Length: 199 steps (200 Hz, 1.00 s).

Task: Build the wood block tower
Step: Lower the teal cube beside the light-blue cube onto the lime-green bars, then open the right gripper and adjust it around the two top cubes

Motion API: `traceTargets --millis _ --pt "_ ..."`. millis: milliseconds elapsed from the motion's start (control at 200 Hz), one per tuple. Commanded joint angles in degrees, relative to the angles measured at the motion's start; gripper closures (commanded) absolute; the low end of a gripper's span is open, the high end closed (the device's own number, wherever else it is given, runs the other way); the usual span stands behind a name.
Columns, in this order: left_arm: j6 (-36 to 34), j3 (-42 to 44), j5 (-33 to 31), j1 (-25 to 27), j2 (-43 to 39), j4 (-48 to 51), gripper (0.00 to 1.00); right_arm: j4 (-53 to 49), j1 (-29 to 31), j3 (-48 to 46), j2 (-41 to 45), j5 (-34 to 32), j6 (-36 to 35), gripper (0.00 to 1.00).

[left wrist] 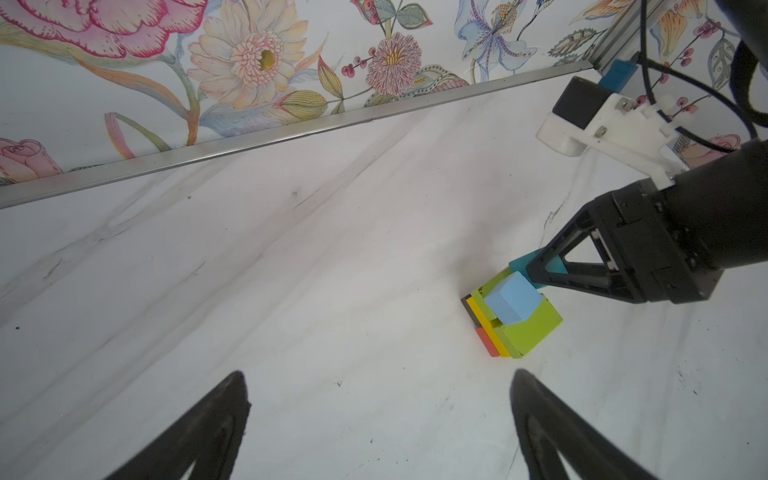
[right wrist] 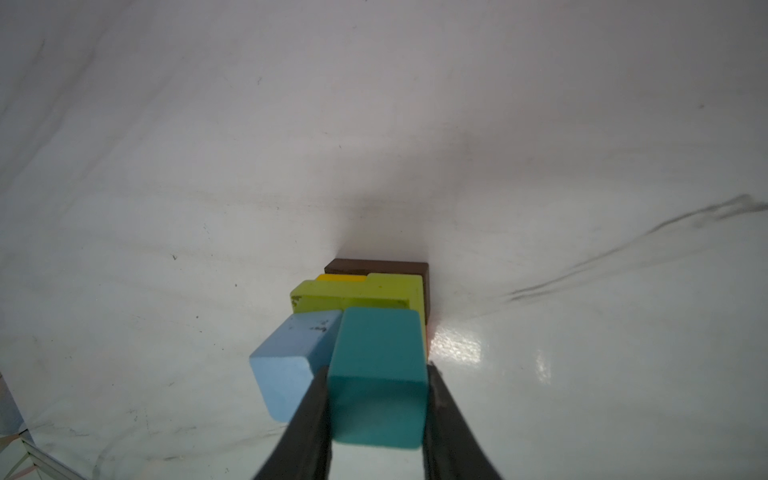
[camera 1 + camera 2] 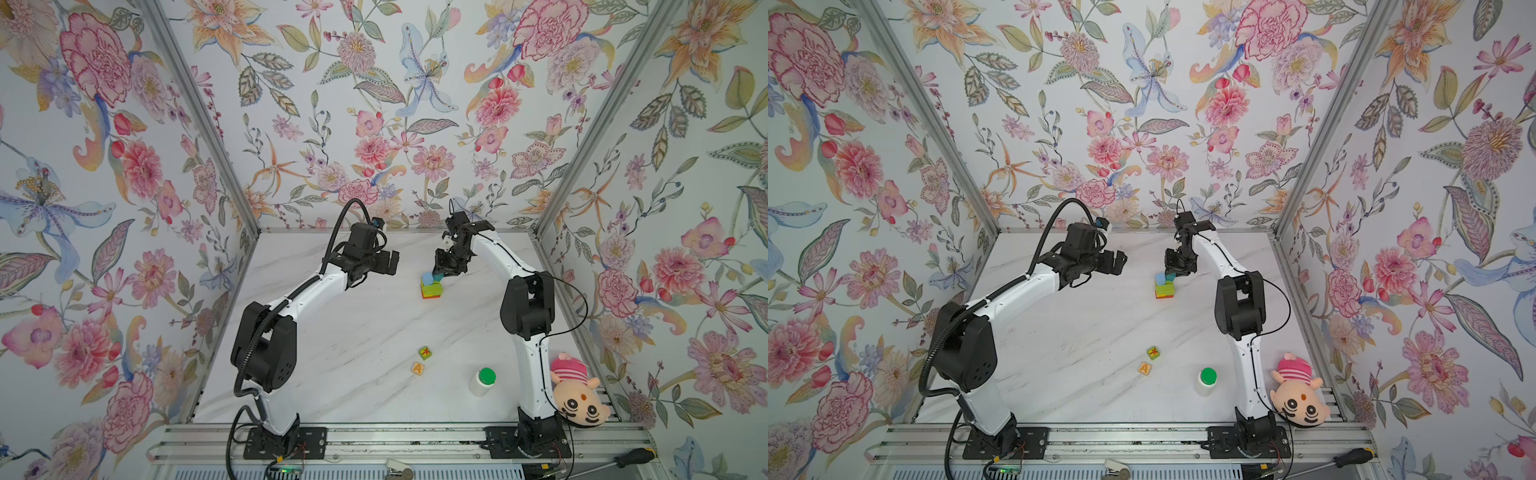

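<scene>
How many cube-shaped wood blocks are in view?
4. Light-blue cube atop the multicoloured tower; teal cube in the right pincer beside it; green red-marked cube and tan "A" cube loose on the marble table. Others may be hidden.

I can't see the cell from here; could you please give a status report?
Right gripper shut on teal cube, at tower top beside light-blue cube. Left gripper open, empty. Green cube, A cube unstacked; nothing blocking.

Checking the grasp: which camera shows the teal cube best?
Right wrist view: the teal cube fills the foreground, clamped in the right gripper. The left wrist view shows only a sliver of it behind a finger. In both top views it is a tiny patch.
</scene>
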State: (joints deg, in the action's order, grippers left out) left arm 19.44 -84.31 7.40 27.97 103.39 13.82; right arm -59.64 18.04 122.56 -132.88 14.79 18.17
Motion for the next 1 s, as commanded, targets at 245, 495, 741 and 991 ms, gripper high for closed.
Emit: traceTargets --millis 245,495,741,991 --pt "-1.0 -2.0 1.8 -1.2 1.5 -0.4 0.01 -1.9 0.5 1.4 -1.0 0.4 -0.1 0.62" --pt "-1.2 -2.1 2.2 -1.6 1.8 -0.6 0.01 -1.9 0.5 2.0 -1.1 0.5 0.2 0.58" --pt "-1.3 -2.6 2.4 -1.9 2.0 -0.6 0.01 -1.8 0.5 2.8 -1.3 1.0 0.5 0.52" --pt "-1.3 -3.1 2.5 -1.9 2.3 -0.7 0.01 -1.9 0.5 3.9 -1.3 1.9 0.4 0.33"
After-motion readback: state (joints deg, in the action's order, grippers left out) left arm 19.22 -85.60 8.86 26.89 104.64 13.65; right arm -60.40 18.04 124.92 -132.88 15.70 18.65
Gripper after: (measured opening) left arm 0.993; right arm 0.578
